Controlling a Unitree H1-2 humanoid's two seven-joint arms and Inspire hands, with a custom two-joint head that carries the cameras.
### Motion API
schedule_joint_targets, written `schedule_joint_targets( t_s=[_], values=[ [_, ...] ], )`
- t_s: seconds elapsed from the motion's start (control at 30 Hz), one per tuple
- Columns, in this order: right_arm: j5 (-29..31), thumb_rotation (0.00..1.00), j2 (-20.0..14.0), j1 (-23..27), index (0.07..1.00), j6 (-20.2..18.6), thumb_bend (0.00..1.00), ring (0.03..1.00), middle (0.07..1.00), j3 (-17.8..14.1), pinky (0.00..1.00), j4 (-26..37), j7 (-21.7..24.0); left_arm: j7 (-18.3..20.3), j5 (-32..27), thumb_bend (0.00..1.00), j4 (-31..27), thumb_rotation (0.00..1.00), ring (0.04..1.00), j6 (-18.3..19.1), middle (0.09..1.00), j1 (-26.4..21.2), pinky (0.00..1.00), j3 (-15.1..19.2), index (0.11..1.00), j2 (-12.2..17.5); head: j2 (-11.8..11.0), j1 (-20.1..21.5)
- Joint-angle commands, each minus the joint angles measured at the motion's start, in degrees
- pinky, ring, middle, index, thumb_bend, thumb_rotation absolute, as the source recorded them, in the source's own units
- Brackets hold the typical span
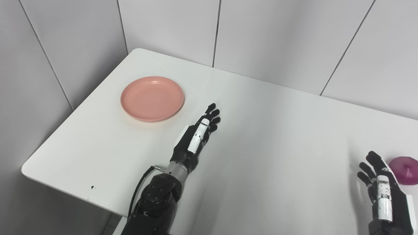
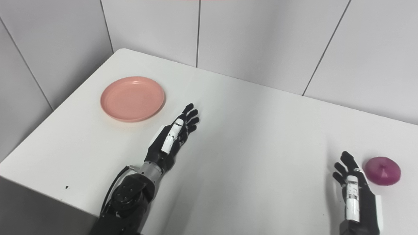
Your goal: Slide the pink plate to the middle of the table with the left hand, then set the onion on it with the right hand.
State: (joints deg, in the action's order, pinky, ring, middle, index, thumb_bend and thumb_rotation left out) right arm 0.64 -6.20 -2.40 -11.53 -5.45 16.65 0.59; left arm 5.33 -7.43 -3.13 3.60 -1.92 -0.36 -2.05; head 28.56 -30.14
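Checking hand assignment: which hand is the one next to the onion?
The right hand, near the table's right end, sits just left of the purple onion, open and not touching it. The left hand is out by the pink plate.

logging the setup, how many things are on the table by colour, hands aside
pink: 1, the plate
purple: 1, the onion
total: 2
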Motion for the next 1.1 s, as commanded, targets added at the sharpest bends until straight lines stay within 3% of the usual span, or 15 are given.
schedule_joint_targets(
  t_s=[0.0,0.13,0.6,0.83,1.07],
  values=[
    [0.07,0.93,-0.31,1.19,0.864,0.83,0.26,0.872,0.895,-0.12,0.87,1.03,0.00,0.03,-0.40,0.41,-2.57,1.00,0.973,0.11,0.985,-1.42,1.00,0.25,0.966,0.53,-0.09,-0.15],
    [0.52,0.94,-0.41,1.38,0.865,1.61,0.25,0.875,0.897,-0.27,0.87,0.43,0.12,0.05,-0.67,0.39,-3.51,1.00,0.976,-0.17,0.988,-2.23,1.00,0.67,0.970,1.01,-0.13,-0.26],
    [-0.17,0.94,-0.42,1.22,0.862,1.09,0.27,0.875,0.893,-0.09,0.87,0.75,-0.12,-0.69,-0.52,0.43,-10.20,1.00,0.964,5.05,0.978,-3.73,1.00,1.25,0.956,1.98,-0.26,-0.41],
    [0.02,0.93,-0.44,1.43,0.853,1.84,0.28,0.863,0.884,-0.11,0.83,-0.06,-0.06,-0.81,1.42,0.43,-10.94,1.00,0.960,4.34,0.979,-4.99,0.98,1.28,0.953,3.57,-0.44,-0.59],
    [0.00,0.95,-0.10,1.22,0.858,1.15,0.24,0.866,0.893,-0.09,0.88,0.17,-0.28,-0.10,0.41,0.42,-9.58,1.00,0.934,3.51,0.952,-7.18,0.96,2.72,0.937,5.56,-0.73,-0.53]
  ],
)
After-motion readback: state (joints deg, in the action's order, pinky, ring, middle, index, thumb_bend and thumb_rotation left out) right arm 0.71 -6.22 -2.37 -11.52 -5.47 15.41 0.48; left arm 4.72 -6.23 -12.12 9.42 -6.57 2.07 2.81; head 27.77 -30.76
